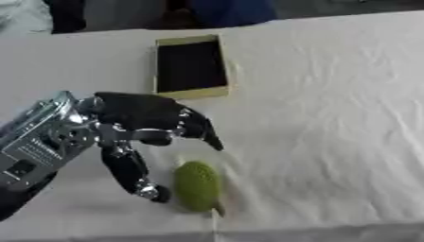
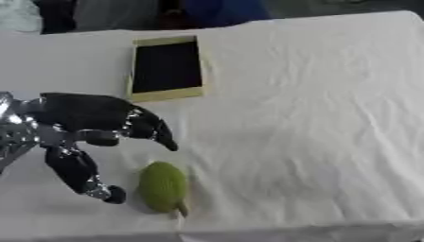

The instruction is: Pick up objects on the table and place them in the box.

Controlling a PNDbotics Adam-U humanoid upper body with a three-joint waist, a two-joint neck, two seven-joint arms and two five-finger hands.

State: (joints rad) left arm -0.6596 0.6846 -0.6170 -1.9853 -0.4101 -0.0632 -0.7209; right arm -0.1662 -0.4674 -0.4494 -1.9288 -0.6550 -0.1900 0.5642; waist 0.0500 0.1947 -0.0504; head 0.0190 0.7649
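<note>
- While the left hand (image 1: 136, 120) reaches in from the left edge over the near-left part of the table (image 1: 331, 118), its black fingers (image 1: 203, 128) are spread and only slightly bent, holding nothing.
- One digit, seemingly the thumb (image 1: 128, 170), points down toward the near edge, and its silver-and-black tip ends just left of the green object (image 1: 197, 185).
- Whether that tip touches the green object cannot be told; in the right eye view a thin strip of cloth seems to show between them.
- Green, oval and rough-textured, the object lies on the white cloth near the table's near edge, left of centre, with its long axis running near to far.
- At its near end a short, pale stem-like bit (image 2: 178, 213) sticks out toward the table's edge.
- Above the object, the other fingers hang over the cloth on its far side, their dark tips pointing right and down.
- Farther back sits the box (image 1: 191, 66), a shallow open rectangle with yellowish walls and a dark inside, well apart from the green object and just beyond the hand.
- Nothing can be made out inside the box.
- White, wrinkled cloth covers the table and stretches off to the right.
- No right hand shows in either view.
</note>
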